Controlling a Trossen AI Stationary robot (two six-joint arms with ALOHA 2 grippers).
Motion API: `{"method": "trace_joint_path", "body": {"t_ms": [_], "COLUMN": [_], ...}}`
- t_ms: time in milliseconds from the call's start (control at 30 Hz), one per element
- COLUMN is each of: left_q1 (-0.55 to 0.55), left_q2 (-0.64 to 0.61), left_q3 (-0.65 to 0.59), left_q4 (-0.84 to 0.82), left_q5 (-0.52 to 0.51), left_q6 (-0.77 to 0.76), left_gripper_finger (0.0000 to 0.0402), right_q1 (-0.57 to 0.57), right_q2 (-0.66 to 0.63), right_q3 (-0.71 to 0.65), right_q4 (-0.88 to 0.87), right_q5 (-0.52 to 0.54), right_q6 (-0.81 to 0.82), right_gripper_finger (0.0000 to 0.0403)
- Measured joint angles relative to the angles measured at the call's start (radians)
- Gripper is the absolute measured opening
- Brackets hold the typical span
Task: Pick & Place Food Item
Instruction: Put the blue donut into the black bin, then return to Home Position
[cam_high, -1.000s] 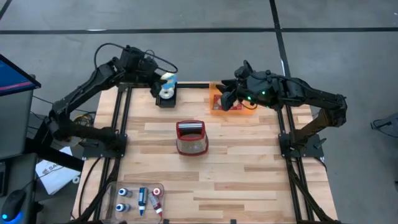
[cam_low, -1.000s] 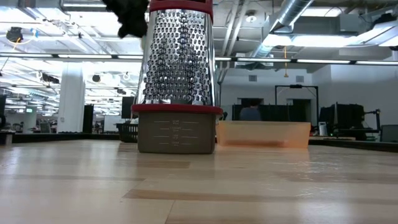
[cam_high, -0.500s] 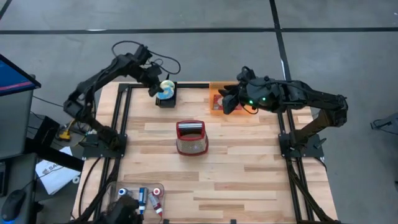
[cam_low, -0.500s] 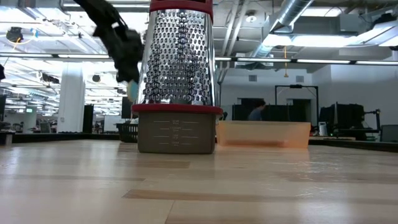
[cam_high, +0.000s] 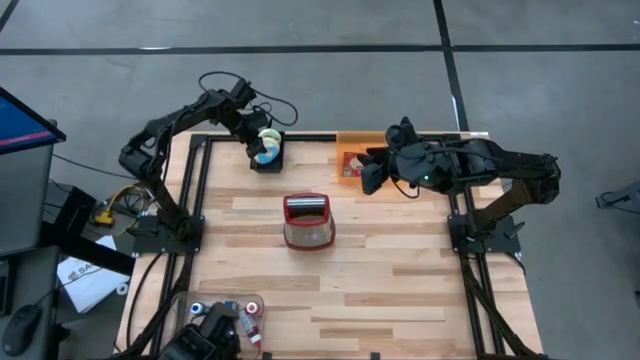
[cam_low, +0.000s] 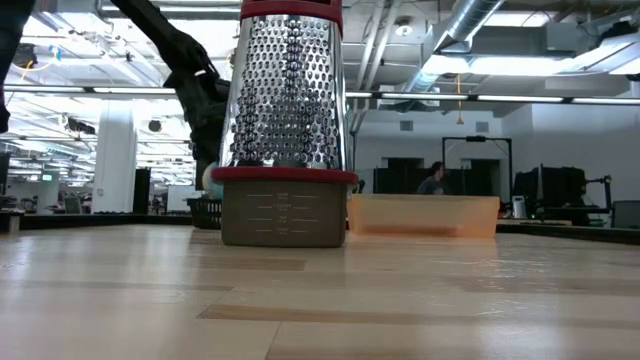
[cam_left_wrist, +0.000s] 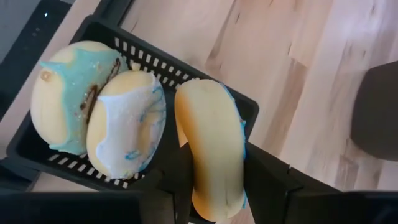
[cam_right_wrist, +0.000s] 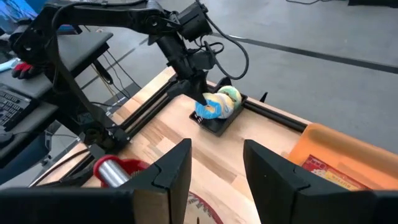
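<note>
Taking the black basket (cam_high: 267, 156) at the table's far edge as the landmark: the left gripper (cam_high: 262, 143) hangs right over it, its fingers (cam_left_wrist: 177, 180) closed on a yellow donut (cam_left_wrist: 211, 146) held on edge, blue icing just showing along one rim. In the left wrist view that donut sits at the basket's near wall, beside two more donuts lying in the basket: a white-iced donut (cam_left_wrist: 127, 134) touching a blue-iced donut (cam_left_wrist: 68, 93). Whether the gripped donut rests on the basket floor cannot be told; its lower part is hidden between the fingers.

From the low view the basket is mostly hidden behind the grater (cam_low: 285, 125), and part of a pale donut and the left arm's dark links show above it.

The grater (cam_high: 308, 221) stands upright nearer the table's middle, in front of the basket and well apart from it, with bare wood all round.

Right of the basket along the same far edge lies an orange tray (cam_high: 355, 160), partly covered by the right gripper (cam_high: 370, 175), which hovers over its near side with the fingers (cam_right_wrist: 174, 168) parted and nothing between them.

At the near edge, far from the basket, a clear tray of small bottles (cam_high: 245, 315) is partly hidden by a dark object.
</note>
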Motion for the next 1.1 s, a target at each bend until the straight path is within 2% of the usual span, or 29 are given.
{"method": "trace_joint_path", "body": {"t_ms": [367,900,1100], "left_q1": [-0.013,-0.014,-0.014], "left_q2": [0.009,0.008,-0.012], "left_q3": [-0.010,-0.010,-0.010], "left_q4": [-0.009,-0.019,-0.020], "left_q5": [-0.014,-0.028,-0.055], "left_q6": [0.000,-0.002,-0.003], "left_gripper_finger": [0.0122,0.0172,0.0177], "right_q1": [0.024,0.031,0.031], "right_q2": [0.001,0.001,0.001], "right_q3": [0.000,0.000,-0.001], "right_q4": [-0.012,-0.013,-0.013], "right_q5": [0.026,0.025,0.026], "right_q6": [0.020,0.026,0.026], "right_gripper_finger": [0.0139,0.0139,0.0139]}}
